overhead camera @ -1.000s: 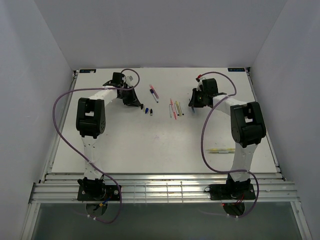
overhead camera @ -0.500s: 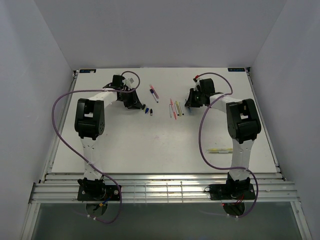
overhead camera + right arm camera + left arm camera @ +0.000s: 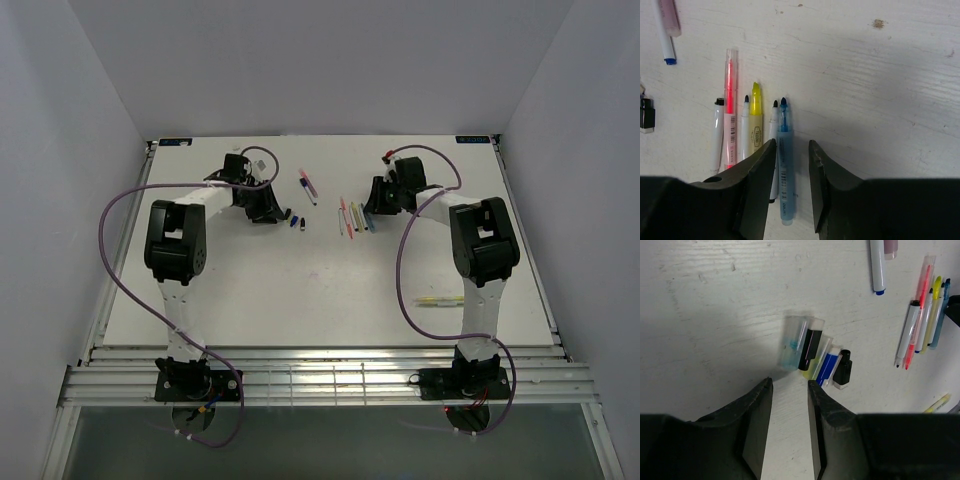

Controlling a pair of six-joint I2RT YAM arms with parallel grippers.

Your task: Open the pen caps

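The white table (image 3: 300, 290) has most things lying in its far half. The left gripper (image 3: 789, 384) hangs low over it, its jaws a narrow gap apart with nothing between them. The right gripper (image 3: 791, 145) is also parted and grips nothing, its gap standing over the near part of a blue pen (image 3: 784, 125) that lies flat. That pen is the right end of a row of six uncapped pens (image 3: 730, 120) lying side by side. The pen caps (image 3: 810, 347), six in a tight cluster, lie just right of the left gripper, left of the row
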